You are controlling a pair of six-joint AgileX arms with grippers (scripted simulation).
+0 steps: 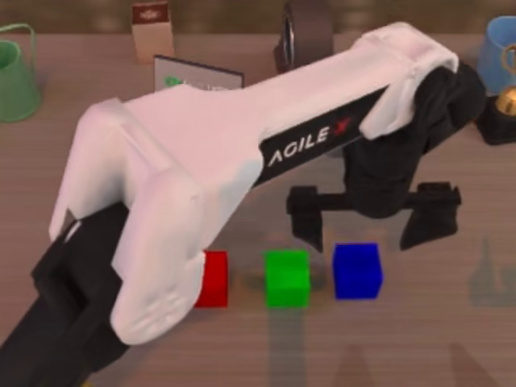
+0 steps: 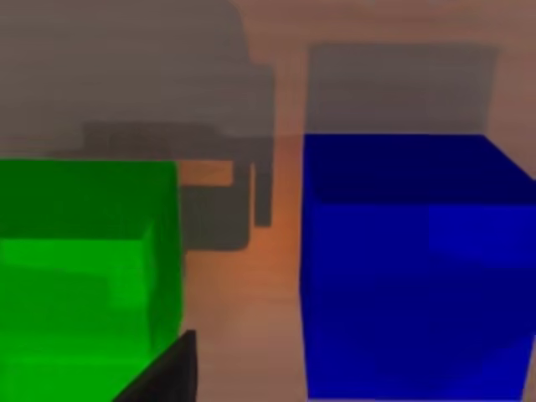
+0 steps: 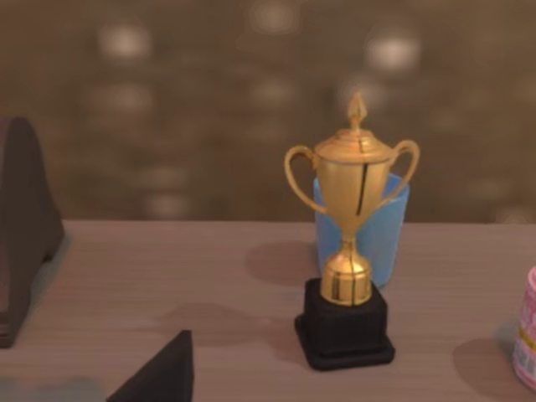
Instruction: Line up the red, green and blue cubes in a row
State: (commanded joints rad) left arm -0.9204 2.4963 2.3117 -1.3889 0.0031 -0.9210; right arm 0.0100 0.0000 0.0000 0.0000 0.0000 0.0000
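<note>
You see three shiny little cubes in a row near you — red cube (image 1: 212, 279) left, green cube (image 1: 287, 277) middle, blue cube (image 1: 356, 271) right — left gripper (image 1: 372, 218) just behind, jaws wide apart, holding nothing.

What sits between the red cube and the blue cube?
The green cube sits between the red cube and blue cube, with bare table in the gaps, as the top view shows.

The table (image 1: 451, 339) looks like matt brown wood with faint grain. The red cube (image 1: 213, 279), green cube (image 1: 287, 277) and blue cube (image 1: 357, 271) are smooth and glossy like plastic. The trophy (image 3: 354, 180) shines like polished gold metal on a matt black base.
</note>
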